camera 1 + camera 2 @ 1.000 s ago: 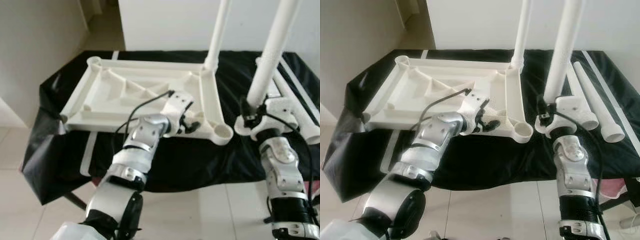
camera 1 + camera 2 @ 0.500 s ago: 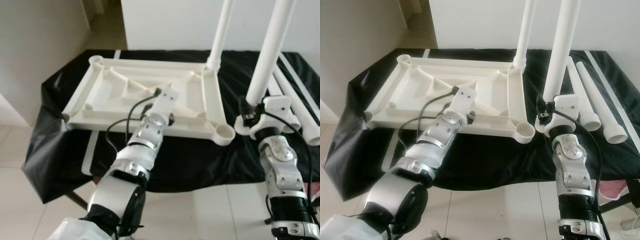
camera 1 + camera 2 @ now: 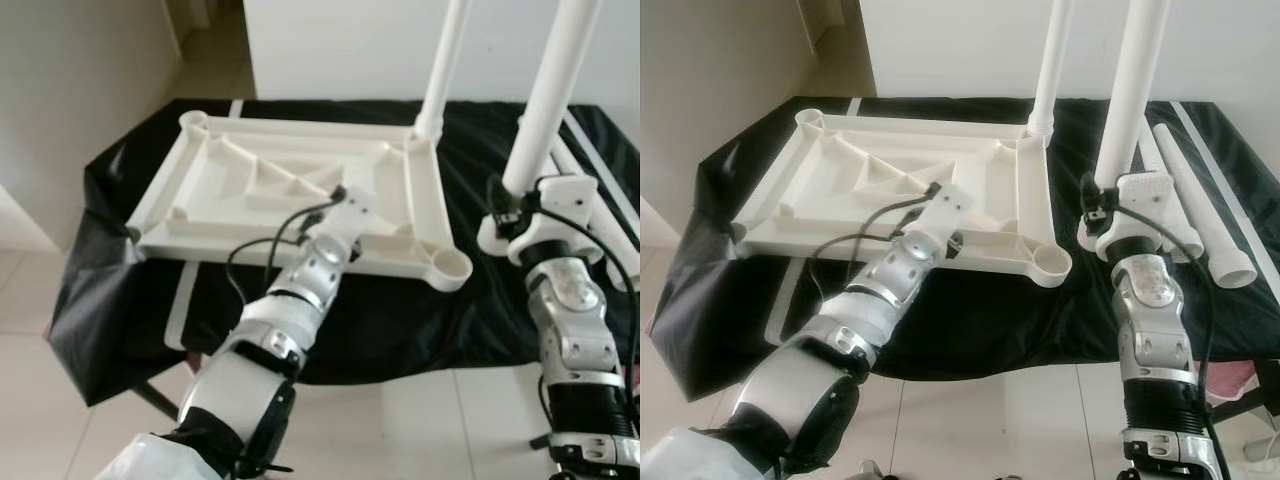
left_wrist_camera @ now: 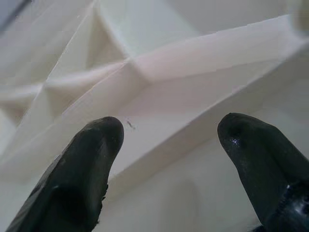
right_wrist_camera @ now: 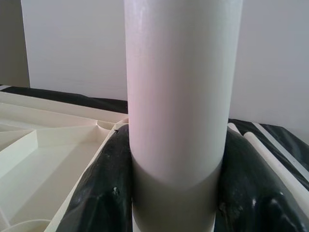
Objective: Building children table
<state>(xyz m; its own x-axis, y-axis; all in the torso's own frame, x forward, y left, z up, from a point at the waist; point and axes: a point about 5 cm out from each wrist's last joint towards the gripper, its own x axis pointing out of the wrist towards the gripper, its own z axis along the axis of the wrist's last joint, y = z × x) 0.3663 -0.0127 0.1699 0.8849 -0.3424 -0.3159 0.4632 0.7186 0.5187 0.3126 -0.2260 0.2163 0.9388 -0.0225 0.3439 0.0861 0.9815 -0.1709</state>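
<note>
Your left gripper (image 4: 164,159) is swinging back over the upturned tabletop (image 3: 250,185), fingers spread, while your right gripper (image 5: 174,193) is pinching the upright leg (image 3: 545,100) at three o'clock, so be lowering it plumb into the near corner socket (image 3: 450,265).

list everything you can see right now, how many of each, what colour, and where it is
White plastic tabletop: 1, white, upside down on the black cover, ribbed underside up.
Fitted white tube leg: 1, white, upright in the tabletop's far right corner socket.
Held white tube leg: 1, white, upright, right of the tabletop.
Loose white tube legs: 2, white, lying on the cover at far right.
Black cover: 1, black, draped over the work surface.
Tiled floor: pale, below.
Left gripper: open, over a tabletop rib.
Right gripper: shut on the held leg.
</note>
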